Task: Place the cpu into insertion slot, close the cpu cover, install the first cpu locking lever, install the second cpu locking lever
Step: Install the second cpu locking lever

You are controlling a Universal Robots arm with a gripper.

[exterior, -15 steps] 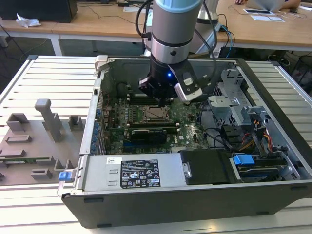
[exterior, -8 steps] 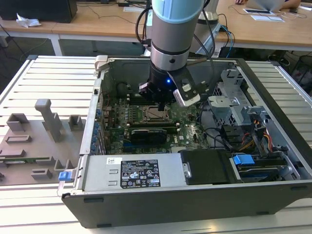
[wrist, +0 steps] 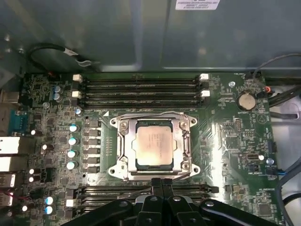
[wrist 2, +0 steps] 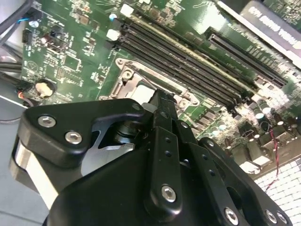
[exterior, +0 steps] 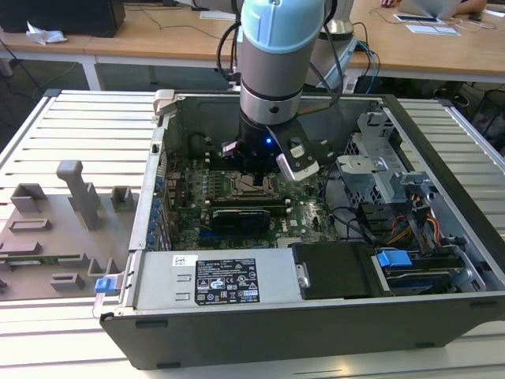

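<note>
The cpu (wrist: pixel 154 143), a small flat square with a dull pale silver-grey metal top, lies seated in its socket at the middle of the green motherboard (wrist: pixel 225 136), and the cpu cover (wrist: pixel 123 141), a thin bright silver frame plate with a square window, lies flat around it so the chip shows through the window. In the second wrist view the same socket (wrist 2: pixel 141 80) shows just beyond the tool's tip, with the pale chip partly hidden behind it.

Largest in the scene is the open computer case (exterior: pixel 442 316), a dark grey sheet-metal box lying on its side on a pale slatted metal table (exterior: pixel 79 126). The motherboard covers the case floor, matte green and crowded with small parts. Long black ribbed memory slots (wrist: pixel 141 89) run in rows along one side of the socket, and another set runs along the opposite side. A grey labelled power supply (exterior: pixel 213 276) sits along the near wall of the case. At the exterior view's left, a brown moulded fixture tray (exterior: pixel 55 229) rests on the table.

The arm's pale blue and silver cylindrical wrist reaches down into the case above the socket. The gripper (wrist: pixel 161 181) is matte black with bolted linkages; its two fingers stand pressed together, holding nothing, the tips hanging just at the socket's edge. Whether they touch the frame cannot be told.
</note>
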